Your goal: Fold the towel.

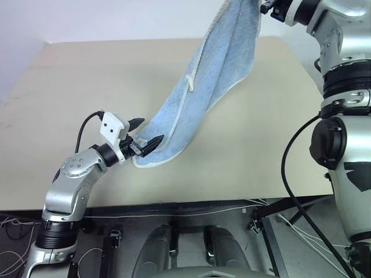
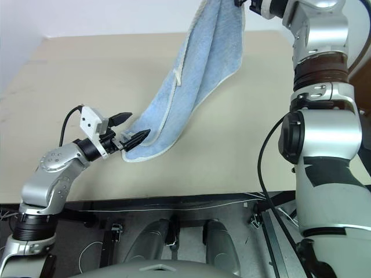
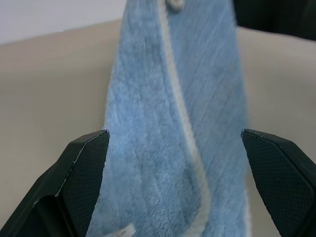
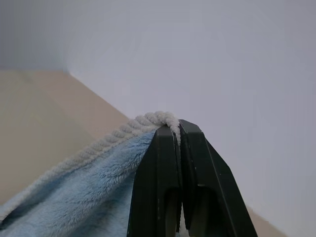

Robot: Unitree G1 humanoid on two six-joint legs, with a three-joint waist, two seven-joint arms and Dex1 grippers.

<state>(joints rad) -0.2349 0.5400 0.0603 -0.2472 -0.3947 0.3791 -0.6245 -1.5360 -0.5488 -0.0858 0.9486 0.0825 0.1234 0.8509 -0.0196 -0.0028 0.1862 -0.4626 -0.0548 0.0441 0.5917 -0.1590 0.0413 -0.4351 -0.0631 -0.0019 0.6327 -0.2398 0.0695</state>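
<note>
The towel (image 1: 214, 81), light blue terry with cream edging and a small white loop (image 1: 189, 84), hangs slantwise from the upper right down towards the beige table (image 1: 87, 81), its lower end hanging above it. My right gripper (image 4: 178, 129) is shut on the towel's top corner, high above the table's far right. My left gripper (image 1: 148, 132) is open at the towel's lower end, one finger on either side of the hanging cloth (image 3: 173, 148), above the table's near left part.
The table's front edge (image 1: 174, 205) runs just below the left arm, with cables hanging beneath it. A pale wall stands behind the table's far edge.
</note>
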